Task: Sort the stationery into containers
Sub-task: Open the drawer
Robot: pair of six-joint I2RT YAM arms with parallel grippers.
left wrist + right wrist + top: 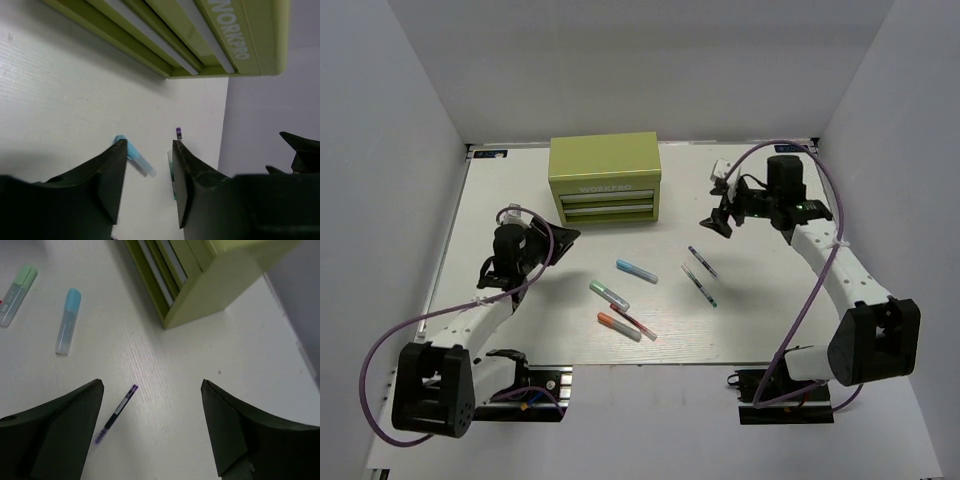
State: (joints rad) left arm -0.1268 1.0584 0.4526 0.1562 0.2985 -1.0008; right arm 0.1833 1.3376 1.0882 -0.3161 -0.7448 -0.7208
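My left claw (148, 145) hangs half-parted and empty, my right claw (151, 385) wide apart. Ahead, the pens (636, 271) lie loose on the counter (770, 320); they look light, stiff, apt to roll, best pinched mid-barrel. Beyond, the tool chest (604, 180) stands closed.

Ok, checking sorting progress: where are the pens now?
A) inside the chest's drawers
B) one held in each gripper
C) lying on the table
C: the pens lie loose on the table in front of the chest, whose drawers are shut.
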